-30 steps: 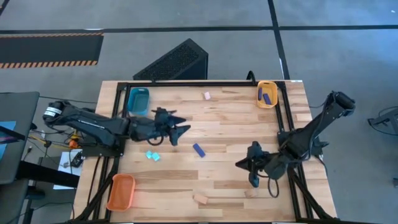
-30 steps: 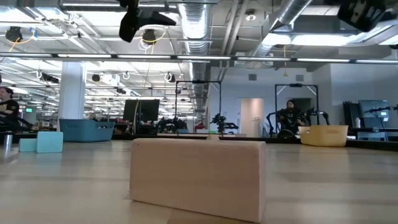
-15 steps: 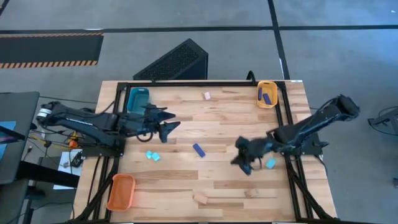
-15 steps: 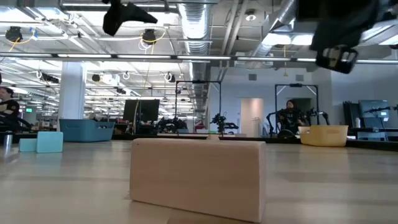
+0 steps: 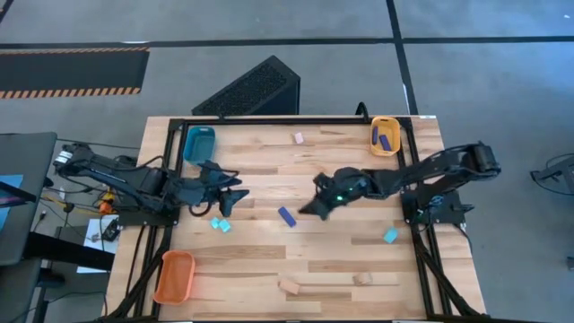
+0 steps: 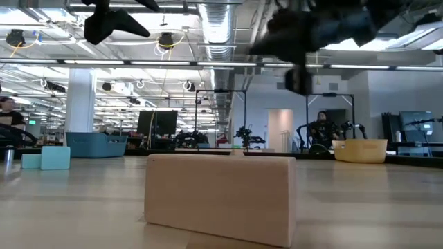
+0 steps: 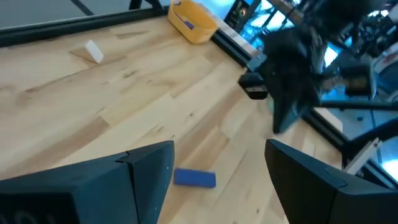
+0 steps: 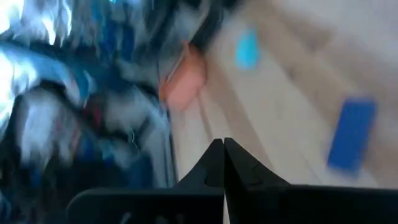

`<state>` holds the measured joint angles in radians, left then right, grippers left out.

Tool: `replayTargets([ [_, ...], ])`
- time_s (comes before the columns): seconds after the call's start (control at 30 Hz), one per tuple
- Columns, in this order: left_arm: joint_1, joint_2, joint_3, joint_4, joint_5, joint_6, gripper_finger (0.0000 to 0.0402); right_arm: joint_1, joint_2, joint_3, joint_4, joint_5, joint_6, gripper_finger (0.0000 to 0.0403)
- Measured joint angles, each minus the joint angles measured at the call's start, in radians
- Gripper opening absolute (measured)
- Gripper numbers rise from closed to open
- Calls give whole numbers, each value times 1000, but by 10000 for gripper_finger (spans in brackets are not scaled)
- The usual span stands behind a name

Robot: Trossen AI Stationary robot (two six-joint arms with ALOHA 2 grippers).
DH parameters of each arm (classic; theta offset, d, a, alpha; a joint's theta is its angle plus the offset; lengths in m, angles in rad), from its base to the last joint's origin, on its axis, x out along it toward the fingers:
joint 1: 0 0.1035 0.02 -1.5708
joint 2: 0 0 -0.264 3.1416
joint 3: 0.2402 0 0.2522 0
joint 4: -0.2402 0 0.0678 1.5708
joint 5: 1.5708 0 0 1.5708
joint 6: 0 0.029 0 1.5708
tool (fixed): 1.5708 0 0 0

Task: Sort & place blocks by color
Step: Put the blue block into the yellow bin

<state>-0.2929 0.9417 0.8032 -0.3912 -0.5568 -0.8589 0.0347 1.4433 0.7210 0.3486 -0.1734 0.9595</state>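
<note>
High view. The right hand (image 5: 307, 211), fingers pressed together on nothing, hangs just beside the dark blue block (image 5: 286, 216) lying loose near the middle of the desk (image 5: 341, 260). The left hand (image 5: 226, 199) is spread wide and empty, near the cyan blocks (image 5: 220, 224). Another cyan block (image 5: 390, 236) lies by the right edge, a pale block (image 5: 299, 138) at the far side, tan blocks (image 5: 289, 287) at the near edge. The teal tray (image 5: 199, 144), orange tray (image 5: 175, 276) and yellow tray (image 5: 385, 135) (two blue blocks already inside) stand at three corners. The dark blue block looks light, rigid and smooth-faced; pinching across its short width should hold best, and nothing crowds it.

Low view. A tan block (image 6: 220, 196) fills the foreground; the cyan pair (image 6: 46, 158) sits far left. Both arms pass overhead, clear of the surface.

Left wrist view. Between the two spread fingers (image 7: 149, 168) lies the blue block (image 7: 194, 178); the right arm looms beyond it (the likeliest obstruction for a left-side reach).

Right wrist view. The closed fingertips (image 8: 222, 163) point past the blue block (image 8: 352, 134); the rest is too smeared to read.
</note>
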Motion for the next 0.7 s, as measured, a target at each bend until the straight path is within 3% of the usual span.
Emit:
replayTargets([
  [0.17,-8,0,0,-23,-5,2,240,45,198,69,-8,216,-47,34],
  [0.3,-8,-2,0,-58,-4,30,240,103,327,180,-55,278,-100,83],
  [0.53,-7,-14,0,-179,9,27,240,147,486,468,-613,509,-65,176],
  [0.7,-7,-13,0,-235,11,41,240,160,585,586,-663,444,-121,210],
])
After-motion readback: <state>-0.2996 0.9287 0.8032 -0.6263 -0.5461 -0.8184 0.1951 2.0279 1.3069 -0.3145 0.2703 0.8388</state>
